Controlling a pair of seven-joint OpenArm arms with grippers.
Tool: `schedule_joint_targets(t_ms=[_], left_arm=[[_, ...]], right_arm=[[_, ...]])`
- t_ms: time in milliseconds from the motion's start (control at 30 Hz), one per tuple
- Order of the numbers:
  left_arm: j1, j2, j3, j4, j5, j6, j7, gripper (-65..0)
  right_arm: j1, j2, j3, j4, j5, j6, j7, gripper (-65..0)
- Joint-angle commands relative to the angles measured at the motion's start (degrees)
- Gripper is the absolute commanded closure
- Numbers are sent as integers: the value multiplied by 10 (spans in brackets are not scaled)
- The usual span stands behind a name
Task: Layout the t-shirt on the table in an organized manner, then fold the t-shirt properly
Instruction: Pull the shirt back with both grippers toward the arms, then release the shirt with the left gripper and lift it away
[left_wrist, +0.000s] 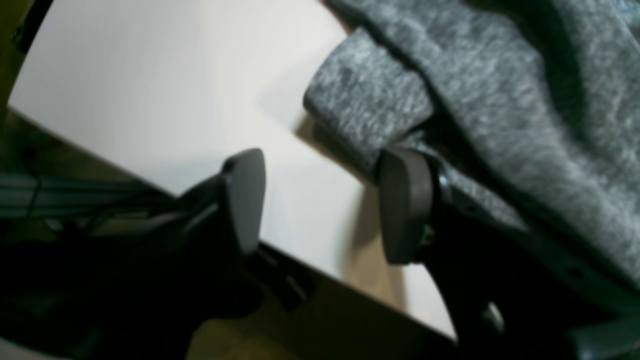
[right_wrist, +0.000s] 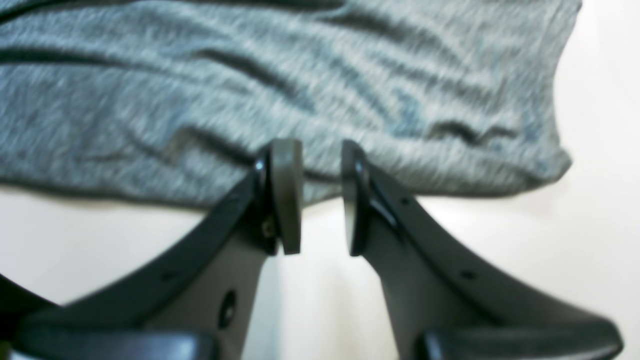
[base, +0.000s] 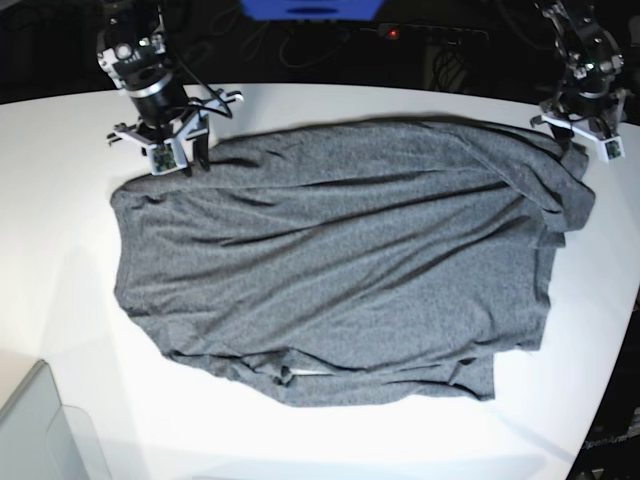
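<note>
Base view: the t-shirt (base: 340, 260) lies spread and wrinkled across the table (base: 60, 140).
Right gripper (base: 178, 160) at ten o'clock, jaws narrowly parted over the hem, gripping nothing; left gripper (base: 585, 135) at two o'clock, spread wide beside a sleeve, empty; no readable writing anywhere.

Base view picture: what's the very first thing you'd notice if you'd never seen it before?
The big wrinkly grey t-shirt sprawled across the middle of the white table grabs your eye first. Next come the two grippers at its far edge: the right gripper at one corner, the left gripper at the other, both with jaws parted and gripping nothing.
</note>
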Motion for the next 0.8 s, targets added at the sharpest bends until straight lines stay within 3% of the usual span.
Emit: schedule_joint_targets(t_ms=[0,633,767], left_arm=[[8,-2,-6,-1,12,4,33,-352],[5,3,-18,64,4,4,34,-352],[8,4,-45,112,-52,4,37,-352]], right_arm=[[-1,2,2,8,0,-2,14,-148],[1,1,-1,-24,1,-2,14,-152],[0,1,-1,-24,2,-2,14,-162]])
